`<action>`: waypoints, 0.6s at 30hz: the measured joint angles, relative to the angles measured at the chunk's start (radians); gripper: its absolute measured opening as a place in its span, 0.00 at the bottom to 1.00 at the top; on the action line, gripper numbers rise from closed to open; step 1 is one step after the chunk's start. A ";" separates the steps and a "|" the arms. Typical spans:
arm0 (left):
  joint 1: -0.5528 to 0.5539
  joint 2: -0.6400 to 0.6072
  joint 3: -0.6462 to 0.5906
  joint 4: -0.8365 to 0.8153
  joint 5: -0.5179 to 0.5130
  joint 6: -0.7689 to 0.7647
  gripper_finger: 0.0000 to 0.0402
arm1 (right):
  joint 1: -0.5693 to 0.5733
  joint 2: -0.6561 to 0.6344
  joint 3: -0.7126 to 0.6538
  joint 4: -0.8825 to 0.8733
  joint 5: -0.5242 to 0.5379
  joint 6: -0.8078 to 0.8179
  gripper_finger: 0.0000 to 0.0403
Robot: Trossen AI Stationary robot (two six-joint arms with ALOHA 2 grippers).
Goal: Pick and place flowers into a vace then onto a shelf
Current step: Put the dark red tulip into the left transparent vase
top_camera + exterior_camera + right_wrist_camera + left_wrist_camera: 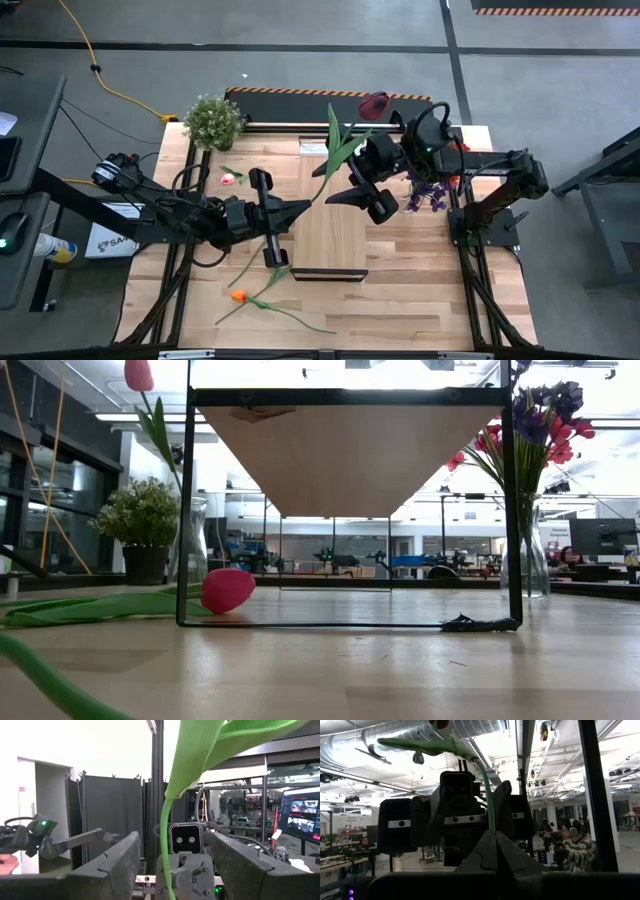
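A flower with a dark maroon head (pixel 373 103) and long green leaves (pixel 336 135) is held in the air above the far end of the shelf (pixel 330 245). My left gripper (pixel 306 206) reaches in from the table's left and is shut on the flower's stem. My right gripper (pixel 338 185) faces it from the right and is open. Its two fingers stand on either side of the stem (pixel 167 835) without touching it. A glass vase (pixel 525 550) with purple and pink flowers (pixel 428 192) stands under my right arm. My left gripper pinches the stem near its lower end (pixel 493 826) between its two shut fingertips. The fingers come from the table's left, slanting a little upward, and lie across the stem. The flower is lifted clear and rises above the fingers, leaning toward the far right.
A bushy potted plant (pixel 213 120) stands at the far left corner. A pink flower (pixel 232 178) is beside my left arm, and an orange-headed flower (pixel 238 296) lies near the front edge. The shelf stands on a black frame (pixel 186 510).
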State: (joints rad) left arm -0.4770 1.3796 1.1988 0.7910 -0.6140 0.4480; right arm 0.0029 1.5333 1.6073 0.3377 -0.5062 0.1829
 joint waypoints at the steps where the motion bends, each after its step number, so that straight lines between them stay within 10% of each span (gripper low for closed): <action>1: 0.000 0.000 0.000 0.000 0.000 0.000 0.05 | 0.000 0.001 0.000 0.002 0.001 -0.001 0.58; 18: 0.000 0.000 0.000 -0.005 -0.001 0.000 0.05 | 0.000 0.032 0.002 0.049 0.033 -0.007 0.48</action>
State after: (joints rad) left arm -0.4770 1.3796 1.1988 0.7860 -0.6152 0.4480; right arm 0.0029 1.5654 1.6093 0.3870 -0.4737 0.1757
